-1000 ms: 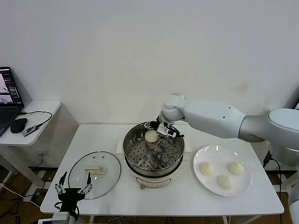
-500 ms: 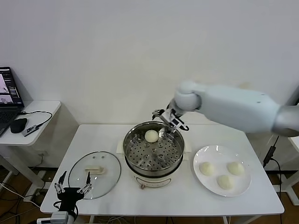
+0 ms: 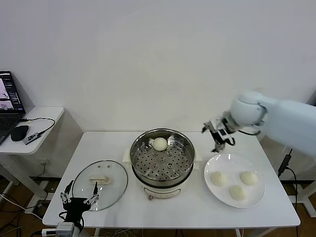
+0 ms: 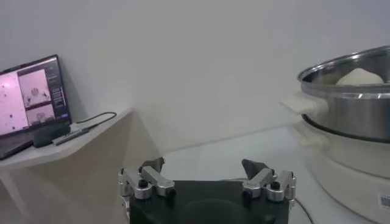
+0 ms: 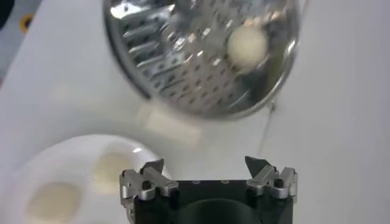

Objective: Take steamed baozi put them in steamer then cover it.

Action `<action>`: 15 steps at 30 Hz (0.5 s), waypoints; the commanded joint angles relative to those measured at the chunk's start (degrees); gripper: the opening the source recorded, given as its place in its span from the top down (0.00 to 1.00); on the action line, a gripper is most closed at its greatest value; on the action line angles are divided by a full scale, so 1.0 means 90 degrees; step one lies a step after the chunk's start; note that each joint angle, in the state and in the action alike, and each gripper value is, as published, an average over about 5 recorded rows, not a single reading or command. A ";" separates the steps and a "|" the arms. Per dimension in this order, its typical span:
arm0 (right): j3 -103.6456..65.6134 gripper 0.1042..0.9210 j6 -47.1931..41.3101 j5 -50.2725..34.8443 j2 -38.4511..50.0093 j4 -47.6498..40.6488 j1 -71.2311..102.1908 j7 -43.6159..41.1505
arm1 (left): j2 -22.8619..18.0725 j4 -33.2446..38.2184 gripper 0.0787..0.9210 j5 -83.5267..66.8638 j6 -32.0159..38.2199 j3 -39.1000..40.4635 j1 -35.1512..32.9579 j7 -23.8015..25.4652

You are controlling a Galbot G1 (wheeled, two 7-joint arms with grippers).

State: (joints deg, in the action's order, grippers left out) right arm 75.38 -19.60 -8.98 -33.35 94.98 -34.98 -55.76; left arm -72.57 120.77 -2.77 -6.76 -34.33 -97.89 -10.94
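Observation:
The steamer (image 3: 161, 160) stands mid-table with one baozi (image 3: 159, 143) lying on its perforated tray at the far side. Three more baozi (image 3: 218, 178) (image 3: 248, 177) (image 3: 237, 192) rest on the white plate (image 3: 212, 163) to its right. The glass cover (image 3: 100, 184) lies flat on the table left of the steamer, handle up. My right gripper (image 3: 219, 136) hangs open and empty between steamer and plate, above the plate's far edge. Its wrist view shows steamer (image 5: 183, 67), baozi (image 5: 247, 44) and plate (image 5: 61, 161). My left gripper (image 3: 78, 200) is parked open at the near left edge.
A side table (image 3: 44, 116) at the far left carries a laptop (image 4: 30, 97), a mouse (image 3: 19, 132) and cables. The left wrist view shows the steamer's wall (image 4: 350, 103) to one side. Bare table lies in front of the steamer and plate.
My right gripper has drawn back from the baozi in the steamer and swung right to the plate's far edge, empty. The baozi stays on the tray. The left arm is still.

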 commanded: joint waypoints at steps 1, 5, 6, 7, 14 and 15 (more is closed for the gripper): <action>-0.0160 0.12 -0.0357 0.0414 0.1185 0.0406 0.0940 -0.0076 | 0.0008 -0.0027 0.12 0.0004 -0.0006 0.0025 0.0037 0.0006; -0.0960 0.12 -0.0221 0.0851 0.1310 0.0258 0.2180 0.0070 | -0.0003 -0.0029 0.12 0.0007 -0.0006 0.0017 0.0031 0.0009; -0.1195 0.12 -0.0202 0.0917 0.1305 0.0213 0.2494 0.0123 | -0.0003 -0.0035 0.12 0.0008 -0.0005 0.0013 0.0029 0.0008; -0.1433 0.12 -0.0180 0.0987 0.1290 0.0164 0.2808 0.0175 | -0.0004 -0.0040 0.12 0.0009 -0.0005 0.0007 0.0027 0.0009; -0.2313 0.12 -0.0057 0.1326 0.0906 -0.0177 0.4023 0.0380 | -0.0042 -0.0041 0.12 0.0026 -0.0007 -0.0015 0.0002 0.0009; -0.2366 0.12 -0.0041 0.1357 0.0829 -0.0229 0.4098 0.0395 | -0.0050 -0.0038 0.12 0.0029 -0.0007 -0.0020 -0.0006 0.0009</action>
State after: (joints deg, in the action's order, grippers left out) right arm 62.62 -19.95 -0.65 -26.39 94.28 -11.90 -53.36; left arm -72.87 120.42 -2.62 -6.78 -34.40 -97.75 -10.87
